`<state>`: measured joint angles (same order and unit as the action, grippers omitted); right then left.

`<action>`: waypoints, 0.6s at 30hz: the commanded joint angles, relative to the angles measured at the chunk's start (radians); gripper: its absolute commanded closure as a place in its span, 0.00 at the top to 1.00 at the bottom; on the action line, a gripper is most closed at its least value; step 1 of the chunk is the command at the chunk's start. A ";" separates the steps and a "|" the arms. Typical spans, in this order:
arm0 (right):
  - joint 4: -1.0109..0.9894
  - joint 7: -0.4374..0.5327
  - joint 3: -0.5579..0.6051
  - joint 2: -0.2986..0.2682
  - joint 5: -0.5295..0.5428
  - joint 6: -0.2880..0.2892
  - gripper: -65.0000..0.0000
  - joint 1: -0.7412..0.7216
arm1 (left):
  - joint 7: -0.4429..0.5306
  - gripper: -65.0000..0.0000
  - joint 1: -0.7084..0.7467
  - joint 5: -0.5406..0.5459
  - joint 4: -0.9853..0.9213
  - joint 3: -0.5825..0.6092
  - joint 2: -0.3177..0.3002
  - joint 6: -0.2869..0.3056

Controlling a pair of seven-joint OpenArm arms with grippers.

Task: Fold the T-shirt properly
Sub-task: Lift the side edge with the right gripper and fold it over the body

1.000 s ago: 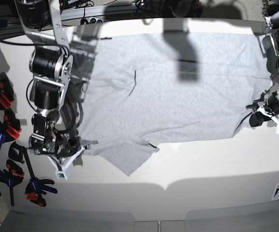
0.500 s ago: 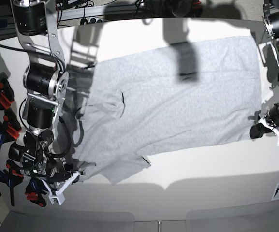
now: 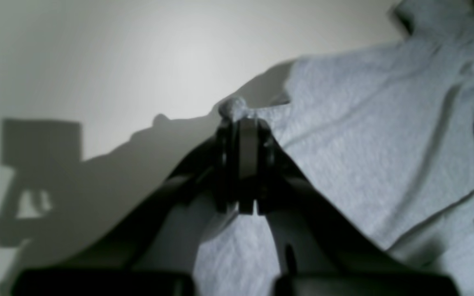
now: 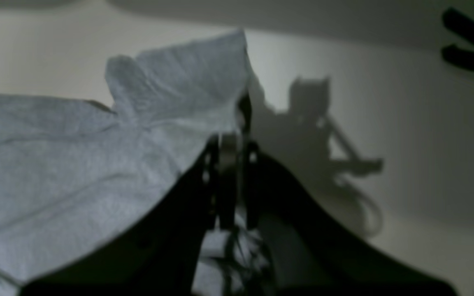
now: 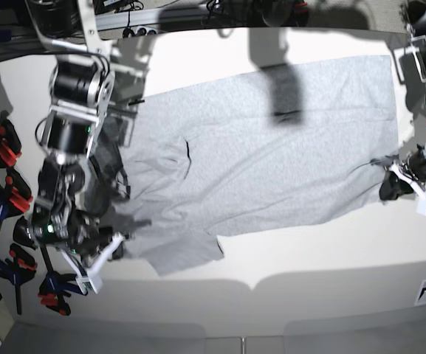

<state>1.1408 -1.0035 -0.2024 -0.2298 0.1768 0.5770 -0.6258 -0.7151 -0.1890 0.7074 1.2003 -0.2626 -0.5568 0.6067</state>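
Grey cloth first: the T-shirt (image 5: 272, 140) lies spread across the white counter (image 5: 308, 258), plain side up, its body stretching from the far right corner down toward the near left, with a short sleeve (image 5: 187, 254) lying at its near edge and soft wrinkles around the collar area (image 5: 176, 158); no lettering shows on the side I can see; my left end effector (image 5: 391, 177), on the right in the base view, is clamped together on the shirt's right-hand edge, and my left wrist view shows a small bunched nub of fabric (image 3: 232, 107) poking out past the closed tips (image 3: 243, 123), the cloth falling away to the right over the counter (image 3: 97, 61); my right end effector (image 5: 120, 236), on the left in the base view, is likewise closed on the shirt at its near-left end, just beside the sleeve; in my right wrist view the fabric (image 4: 76, 164) rises to a lifted flap (image 4: 187, 74) above the pinched tips (image 4: 228, 144), with my arm's shadow (image 4: 319, 135) thrown on the counter beyond; both wrist views are dim and somewhat blurred; along the counter's left edge lie several black clamps with red and blue handles (image 5: 6, 199), well apart from the shirt
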 commanded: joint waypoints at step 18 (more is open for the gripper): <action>0.394 -0.011 -0.049 -0.013 0.018 -0.024 0.00 0.301 | 0.027 0.00 0.257 -0.104 0.357 -0.006 -0.020 -0.188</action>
<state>1.5150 -1.0378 -0.2493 -0.2310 0.1814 0.5568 -0.2962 -0.7101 0.0837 0.5930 1.5402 -0.2619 -0.5571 0.4194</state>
